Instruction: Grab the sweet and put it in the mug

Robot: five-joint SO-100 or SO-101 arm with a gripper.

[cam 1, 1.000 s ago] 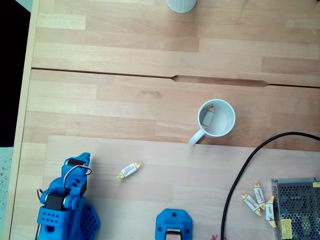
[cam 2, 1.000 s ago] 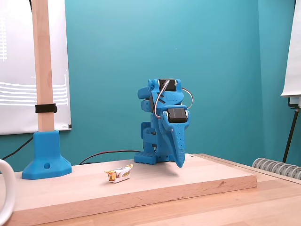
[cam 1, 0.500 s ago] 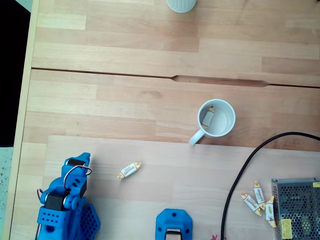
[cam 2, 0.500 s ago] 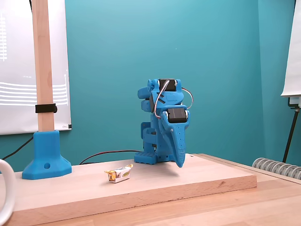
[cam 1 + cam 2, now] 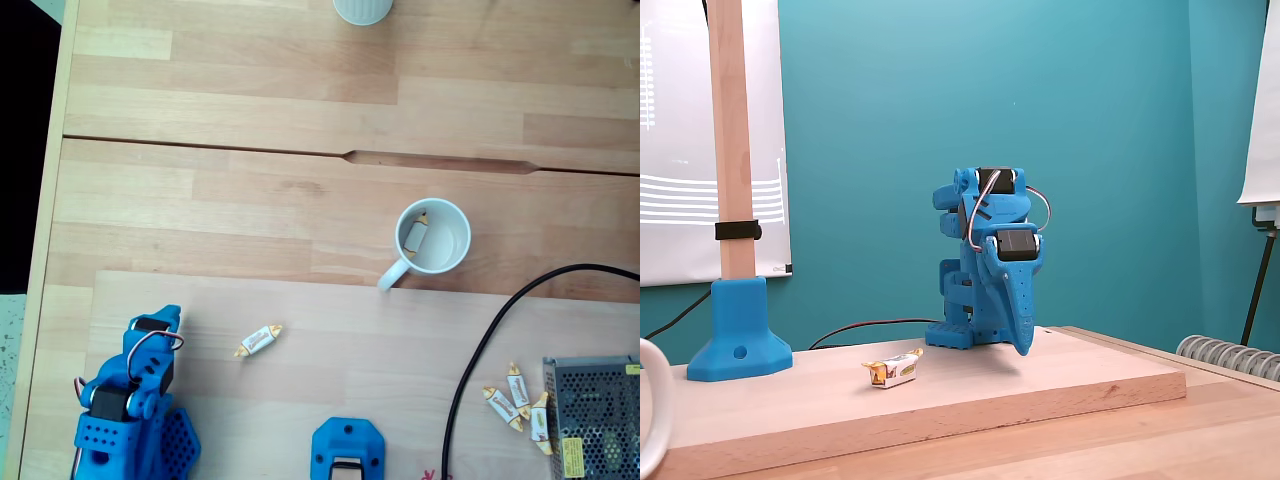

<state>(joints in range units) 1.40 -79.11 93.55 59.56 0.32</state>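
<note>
Evidently nothing has changed over the last second: the arm sits folded exactly as it did, and every object lies where it lay. Its pincer (image 5: 1021, 345) hangs tip-down just above the raised board, the fingers looking pressed together with nothing between them; from above it is tucked under the folded arm (image 5: 140, 385) at the lower left

Out from there, the sweet (image 5: 258, 340) lies loose on the board (image 5: 350, 360), near the arm and to its right in the view from above, tilted with its twisted ends pointing lower left and upper right. The side view shows it (image 5: 892, 370) resting flat between the arm and a blue post base (image 5: 739, 335)

Farther out, the mug (image 5: 433, 237) stands upright on the counter (image 5: 250, 200) just past the board's far edge, handle toward the arm. One wrapped sweet is already inside it, against the left wall. Three spare sweets (image 5: 518, 397) lie at the lower right beside a metal mesh box (image 5: 592, 415), next to a black cable (image 5: 480, 360)

That stillness suggests the arm is at rest between rounds: one sweet is delivered, and the reach toward the one on the board has not yet begun
</note>
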